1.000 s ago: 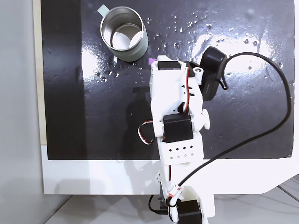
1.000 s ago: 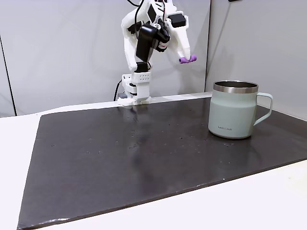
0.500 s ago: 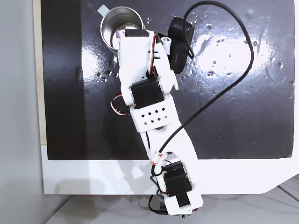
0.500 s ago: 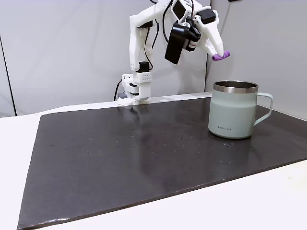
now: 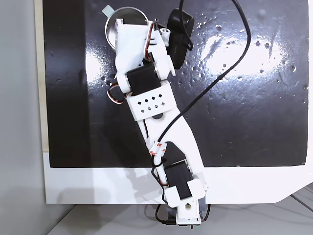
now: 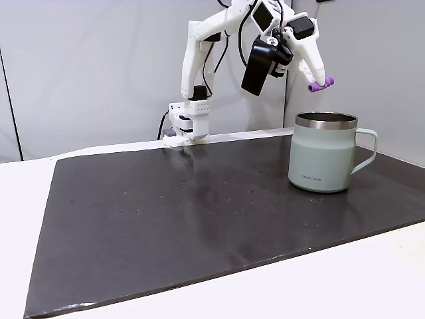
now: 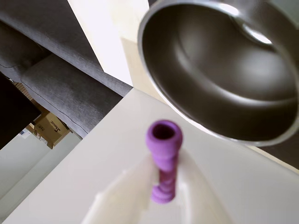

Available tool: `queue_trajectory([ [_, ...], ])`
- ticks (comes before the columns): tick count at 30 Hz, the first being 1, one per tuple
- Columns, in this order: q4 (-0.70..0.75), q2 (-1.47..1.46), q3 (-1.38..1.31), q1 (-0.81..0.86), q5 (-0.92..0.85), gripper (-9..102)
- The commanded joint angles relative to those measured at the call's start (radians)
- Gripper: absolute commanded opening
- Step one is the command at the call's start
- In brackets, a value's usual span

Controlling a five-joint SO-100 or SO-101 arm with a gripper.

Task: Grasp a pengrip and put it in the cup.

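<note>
The purple ribbed pengrip (image 6: 321, 84) is pinched between my white fingers, with my gripper (image 6: 317, 81) shut on it, high above the table. Directly below it stands the pale grey-green steel cup (image 6: 324, 151), its handle pointing right in this fixed view. In the wrist view the pengrip (image 7: 163, 158) sticks out between the fingertips of the gripper (image 7: 164, 184), and the cup's shiny steel inside (image 7: 219, 70) opens just beyond it. From the top-down fixed view my arm covers most of the cup (image 5: 111, 29); its rim and handle tab show at the upper left.
A black mat (image 6: 199, 219) covers the white table (image 6: 372, 279). My arm's base (image 6: 188, 123) stands at the mat's far edge. A black camera and its cable (image 5: 215, 73) ride on the arm. In the wrist view, a grey sofa (image 7: 56, 84) lies past the table's edge.
My arm has swung further toward the cup, carrying the pengrip from beside the cup to right over its rim. The grip on it has not changed.
</note>
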Motion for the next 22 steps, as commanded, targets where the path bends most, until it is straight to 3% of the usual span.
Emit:
queue_trajectory([
  [1, 0.021, 0.012, -0.074, -0.002, -0.021, 8],
  [7, 0.048, 0.015, -0.074, -0.006, -0.054, 31],
  [22, 0.057, 0.025, -0.072, -0.008, -0.06, 31],
])
